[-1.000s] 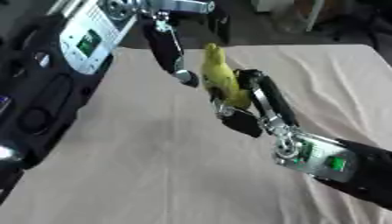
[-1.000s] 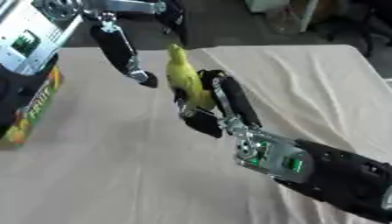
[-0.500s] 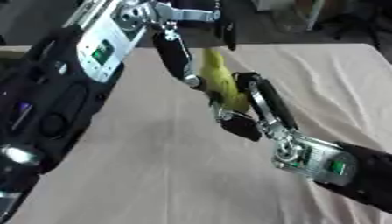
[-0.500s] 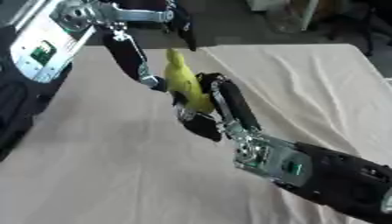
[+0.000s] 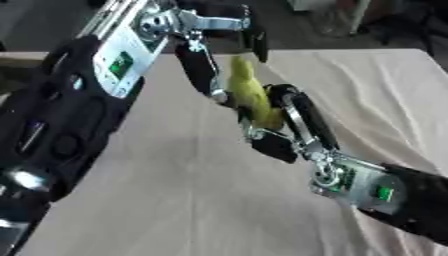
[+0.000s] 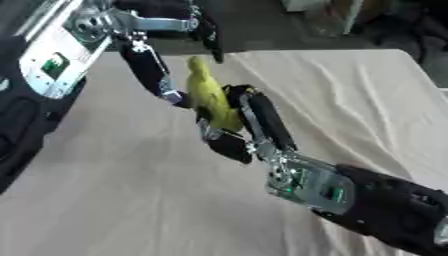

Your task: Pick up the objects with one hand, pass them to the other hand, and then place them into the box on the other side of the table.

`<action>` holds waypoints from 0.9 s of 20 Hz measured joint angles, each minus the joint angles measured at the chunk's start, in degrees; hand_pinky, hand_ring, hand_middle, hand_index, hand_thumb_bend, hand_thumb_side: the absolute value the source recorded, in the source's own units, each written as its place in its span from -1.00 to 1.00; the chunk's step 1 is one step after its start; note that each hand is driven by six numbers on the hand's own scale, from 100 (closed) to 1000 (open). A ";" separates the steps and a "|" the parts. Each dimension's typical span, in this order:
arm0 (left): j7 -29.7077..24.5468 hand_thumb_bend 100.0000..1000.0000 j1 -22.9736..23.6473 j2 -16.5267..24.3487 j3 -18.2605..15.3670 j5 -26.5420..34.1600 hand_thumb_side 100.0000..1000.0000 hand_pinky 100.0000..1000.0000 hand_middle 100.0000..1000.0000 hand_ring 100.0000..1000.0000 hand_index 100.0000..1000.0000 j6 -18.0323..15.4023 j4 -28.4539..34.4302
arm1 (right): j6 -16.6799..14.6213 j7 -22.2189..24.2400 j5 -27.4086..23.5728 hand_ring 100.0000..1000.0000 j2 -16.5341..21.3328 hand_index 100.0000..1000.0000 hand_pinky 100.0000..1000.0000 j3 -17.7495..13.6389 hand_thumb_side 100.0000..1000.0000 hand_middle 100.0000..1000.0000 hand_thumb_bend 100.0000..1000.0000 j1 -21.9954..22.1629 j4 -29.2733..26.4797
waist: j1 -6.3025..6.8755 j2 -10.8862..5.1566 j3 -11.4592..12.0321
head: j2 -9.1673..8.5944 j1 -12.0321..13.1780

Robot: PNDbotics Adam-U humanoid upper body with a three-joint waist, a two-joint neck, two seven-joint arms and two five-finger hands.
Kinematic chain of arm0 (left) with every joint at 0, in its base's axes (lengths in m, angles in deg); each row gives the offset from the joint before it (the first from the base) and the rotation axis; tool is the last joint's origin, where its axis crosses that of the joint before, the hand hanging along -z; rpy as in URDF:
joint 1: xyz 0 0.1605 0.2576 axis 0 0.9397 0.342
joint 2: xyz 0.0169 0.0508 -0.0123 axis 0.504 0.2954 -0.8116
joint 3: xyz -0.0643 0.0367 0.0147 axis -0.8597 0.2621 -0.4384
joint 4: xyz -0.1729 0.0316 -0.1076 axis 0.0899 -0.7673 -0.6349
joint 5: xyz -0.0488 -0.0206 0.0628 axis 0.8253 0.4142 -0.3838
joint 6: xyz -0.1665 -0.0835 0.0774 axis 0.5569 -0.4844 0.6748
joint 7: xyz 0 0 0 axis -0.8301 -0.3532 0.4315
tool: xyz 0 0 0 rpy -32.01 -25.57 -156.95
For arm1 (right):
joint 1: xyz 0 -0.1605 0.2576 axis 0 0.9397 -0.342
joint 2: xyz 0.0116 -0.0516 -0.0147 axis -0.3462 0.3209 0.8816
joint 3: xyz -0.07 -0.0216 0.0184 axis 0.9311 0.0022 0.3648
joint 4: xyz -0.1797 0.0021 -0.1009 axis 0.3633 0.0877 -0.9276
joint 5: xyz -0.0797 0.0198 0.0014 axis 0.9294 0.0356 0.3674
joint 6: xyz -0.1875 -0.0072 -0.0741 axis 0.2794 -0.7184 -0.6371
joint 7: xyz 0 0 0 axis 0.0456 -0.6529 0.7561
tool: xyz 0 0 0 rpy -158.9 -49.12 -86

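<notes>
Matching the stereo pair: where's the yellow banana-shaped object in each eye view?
Left eye view: yellow banana-shaped object just above centre, upright, in the right hand.
Right eye view: upper centre-left, same pose.
Shared landmark: the left hand, open, straddling the object's top, over the beige tablecloth.

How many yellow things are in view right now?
1. A yellow banana-shaped object is up off the beige tablecloth, held in the right robot hand, with the left robot hand open around its top. More could be hidden behind the arms.
</notes>
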 measured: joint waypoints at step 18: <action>0.89 -0.26 1.36 -2.03 -1.70 -5.67 -1.00 0.61 0.32 0.53 0.30 -1.79 -4.54 | 0.14 0.39 2.56 -0.18 -0.47 -0.14 -0.01 0.34 -0.32 -0.34 -1.00 0.04 0.17 | 0.08 0.14 -0.27 | -0.04 0.13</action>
